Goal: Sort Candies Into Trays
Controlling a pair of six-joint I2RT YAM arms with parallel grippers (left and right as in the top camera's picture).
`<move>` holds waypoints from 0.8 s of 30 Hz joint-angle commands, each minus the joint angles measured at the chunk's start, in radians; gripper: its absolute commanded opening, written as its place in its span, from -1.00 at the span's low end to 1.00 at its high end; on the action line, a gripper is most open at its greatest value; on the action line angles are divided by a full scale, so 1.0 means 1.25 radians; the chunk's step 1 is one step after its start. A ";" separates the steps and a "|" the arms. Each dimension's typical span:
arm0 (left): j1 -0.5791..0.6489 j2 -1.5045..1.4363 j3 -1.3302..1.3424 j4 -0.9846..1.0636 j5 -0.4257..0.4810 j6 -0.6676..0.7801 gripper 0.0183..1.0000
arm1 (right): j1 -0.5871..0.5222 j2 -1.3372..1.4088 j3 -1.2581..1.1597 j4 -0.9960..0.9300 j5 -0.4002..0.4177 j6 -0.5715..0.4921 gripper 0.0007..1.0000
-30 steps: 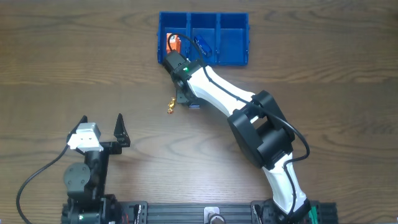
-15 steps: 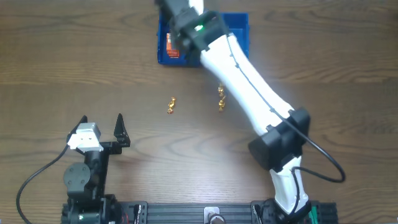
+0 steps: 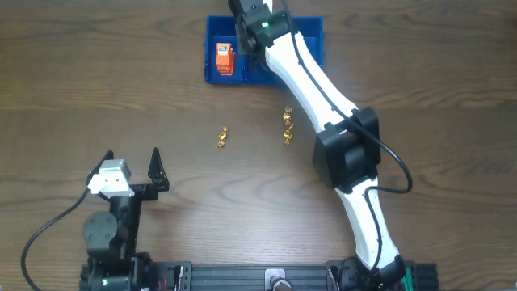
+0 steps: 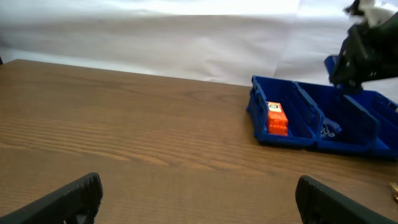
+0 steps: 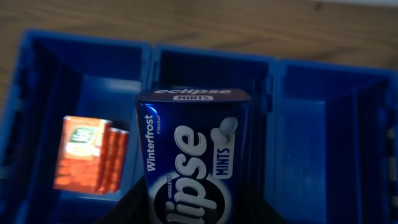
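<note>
A blue three-compartment tray (image 3: 307, 81) stands at the table's far side. An orange candy pack (image 3: 224, 59) lies in its left compartment. My right gripper (image 3: 245, 18) hangs above the tray, shut on a dark blue mints tin (image 5: 196, 155). In the right wrist view the tin is over the middle compartment of the tray (image 5: 273, 74), with the orange pack (image 5: 90, 154) beside it. Three gold-wrapped candies (image 3: 223, 137) (image 3: 287, 115) (image 3: 287, 136) lie on the wood in front of the tray. My left gripper (image 3: 133, 162) stands open and empty near the front left.
In the left wrist view the tray (image 4: 280, 140) holds the orange pack (image 4: 277, 118), and another blue mints tin lies in its middle compartment. The right gripper (image 4: 367, 53) hovers over it. Bare wooden table surrounds the left gripper (image 4: 199, 208).
My right arm rose from the table in front of the tray, carrying the mints tin, and swung up over the tray. Two gold candies it covered now show. The left arm stayed put.
</note>
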 commanded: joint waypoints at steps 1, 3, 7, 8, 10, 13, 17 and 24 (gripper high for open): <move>0.005 -0.005 -0.013 -0.031 0.017 0.002 0.99 | -0.011 0.009 0.006 0.035 -0.007 -0.012 -0.93; 0.005 -0.005 -0.013 -0.031 0.017 0.002 1.00 | -0.011 0.010 0.006 0.042 -0.004 -0.012 -0.93; 0.005 -0.005 -0.013 -0.031 0.017 0.002 1.00 | -0.012 0.010 0.006 0.043 0.020 -0.011 -0.93; 0.005 -0.005 -0.013 -0.031 0.017 0.002 1.00 | -0.012 0.010 0.006 0.040 0.023 -0.011 -0.93; 0.005 -0.005 -0.013 -0.031 0.017 0.002 1.00 | -0.012 0.010 0.005 0.038 0.025 -0.009 -0.93; 0.005 -0.005 -0.013 -0.031 0.017 0.002 1.00 | -0.013 0.010 0.005 0.038 0.029 -0.009 -0.90; 0.005 -0.005 -0.013 -0.031 0.017 0.002 0.99 | -0.014 0.010 0.005 0.038 0.029 -0.009 0.00; 0.005 -0.005 -0.013 -0.030 0.017 0.002 1.00 | -0.014 0.010 0.005 0.057 0.035 -0.013 1.00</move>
